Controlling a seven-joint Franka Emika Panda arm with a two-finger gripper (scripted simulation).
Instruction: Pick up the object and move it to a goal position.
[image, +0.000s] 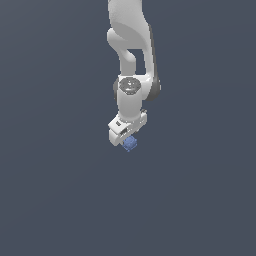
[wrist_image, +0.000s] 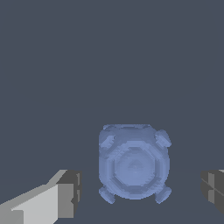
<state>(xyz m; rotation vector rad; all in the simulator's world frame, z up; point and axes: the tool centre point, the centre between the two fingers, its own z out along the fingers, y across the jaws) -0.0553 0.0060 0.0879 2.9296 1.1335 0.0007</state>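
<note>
**Block sits between spread fingers**

The gripper (image: 125, 138) hangs over the blue block (image: 130, 144) — its fingers (wrist_image: 65, 192) apart, clear of both flanks. In the exterior view the block lies just toward five o'clock of the fingertips; closing should catch it.

Arm (image: 131, 30) top cut by exterior edge; pincer (wrist_image: 140, 190) fingertips cropped in wrist view.

A plain dark grey-blue counter (image: 60, 200) fills both views, flat and unmarked. The only thing lying on it is a small blue block (image: 130, 144) with bumpy facets.
</note>
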